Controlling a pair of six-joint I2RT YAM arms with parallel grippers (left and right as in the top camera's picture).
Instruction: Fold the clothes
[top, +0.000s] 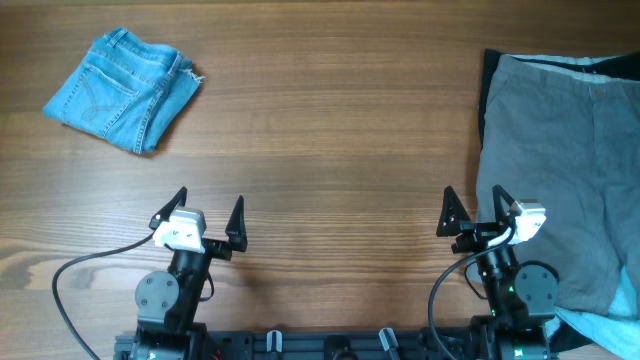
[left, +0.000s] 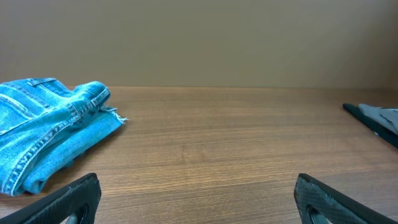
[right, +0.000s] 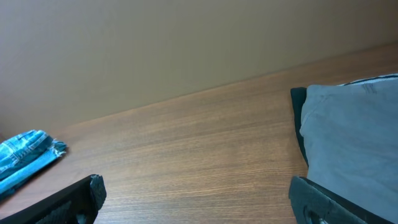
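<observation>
The grey shorts (top: 565, 165) lie spread flat at the table's right edge, on top of a black garment; in the right wrist view they (right: 354, 130) fill the right side. My right gripper (top: 471, 205) (right: 198, 186) stands open near the front edge, its right finger just at the shorts' left hem, nothing between its fingers. Over bare wood at the front left my left gripper (top: 209, 201) (left: 198, 190) is open too, empty and far from the shorts.
Folded blue denim shorts (top: 122, 88) (left: 43, 134) lie at the back left. A black garment (top: 487, 90) shows under the grey shorts, with pale blue cloth (top: 605, 325) at the front right corner. Brown wood (top: 330, 130) spans the middle.
</observation>
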